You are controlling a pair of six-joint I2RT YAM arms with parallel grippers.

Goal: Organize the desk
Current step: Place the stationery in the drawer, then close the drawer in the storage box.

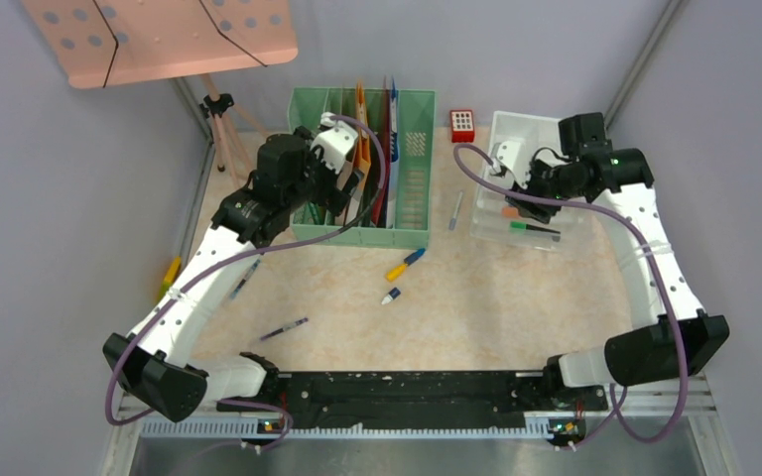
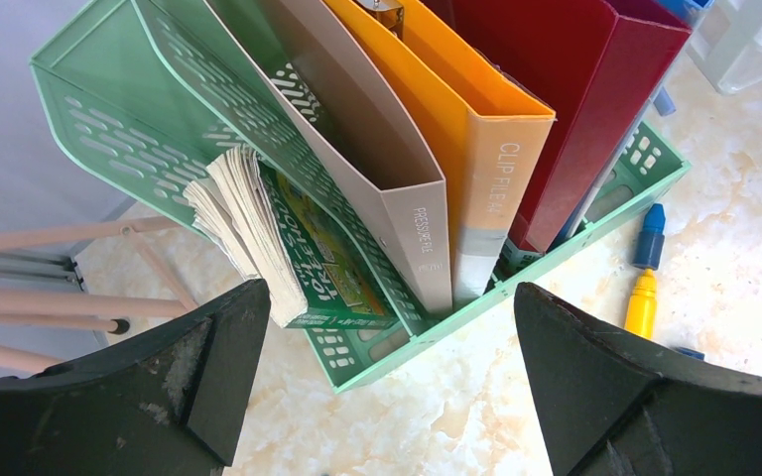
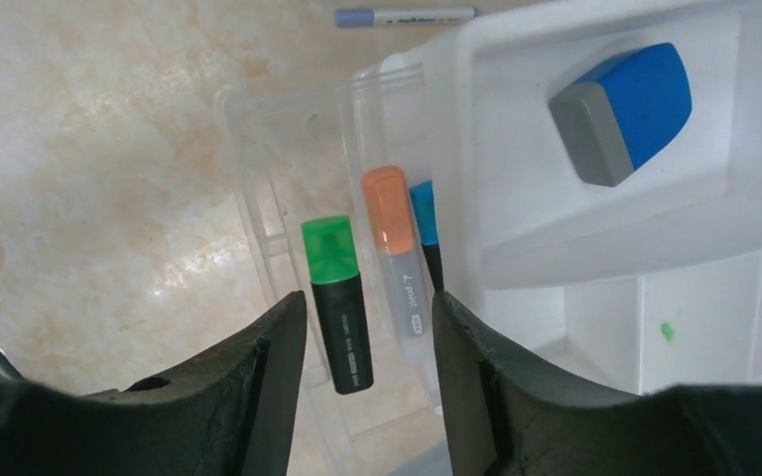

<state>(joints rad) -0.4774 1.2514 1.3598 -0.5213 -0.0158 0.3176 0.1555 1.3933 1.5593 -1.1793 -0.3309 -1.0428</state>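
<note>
Desk [image 1: 476,307], its beige marbled top walled by grey panels, spreads beneath both arms. The left gripper [image 2: 387,307] hovers over its far left part, at the near corner of the green file rack [image 2: 109,109], jaws spread wide and holding nothing. The marbled surface shows between and below its fingers [image 2: 208,367], with a grey folder [image 2: 357,149], an orange folder [image 2: 456,109] and a red folder [image 2: 575,99] upright in the rack ahead. The right gripper [image 3: 369,317] hangs over the clear-and-white organiser tray [image 3: 595,233] at the desk's far right, jaws about half apart and gripping nothing. A green highlighter [image 3: 337,297] and an orange-capped marker [image 3: 395,258] lie in the tray below the gap, and bare desk shows left of those fingers. A yellow-and-blue marker [image 1: 405,264] lies loose on the desk near its middle.
</note>
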